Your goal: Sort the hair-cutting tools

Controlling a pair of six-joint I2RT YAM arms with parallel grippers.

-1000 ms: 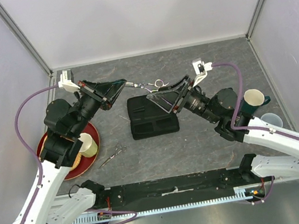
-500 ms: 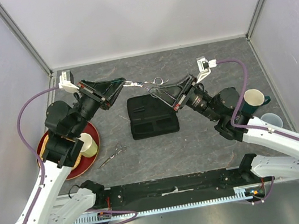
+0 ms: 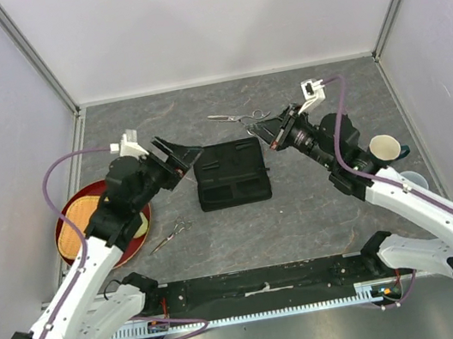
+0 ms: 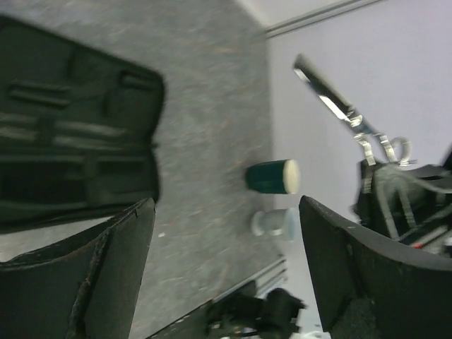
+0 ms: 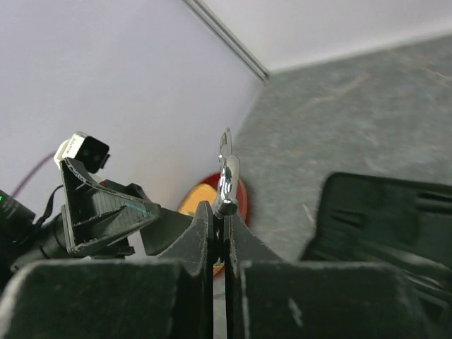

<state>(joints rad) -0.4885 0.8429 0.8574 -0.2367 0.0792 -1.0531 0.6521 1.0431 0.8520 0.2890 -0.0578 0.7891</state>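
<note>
Grips one pair of silver scissors point(image 3: 235, 117) by the loop end with the right fingers point(image 5: 200, 244) pressed shut, blades jutting leftward in the air over the far desk point(image 3: 304, 217), just behind the black folding case point(image 3: 230, 173). Spreads the left fingers point(image 4: 116, 272) wide and empty near the case's left edge. Risks a swivel or slip, judging by so narrow a pinch on thin metal: a quick swing could shake the pair loose, and the blade tips could snag on the case during a descent. Counts two scissors: the held pair and a second pair point(image 3: 171, 235) lying flat on the desk near the red plate point(image 3: 62, 223). Shows no comb plainly; possibly tucked inside the case, cannot tell. Adds one case, one plate, and two cups at the right: a teal mug point(image 3: 385, 147) and a pale blue cup point(image 3: 413, 182).
</note>
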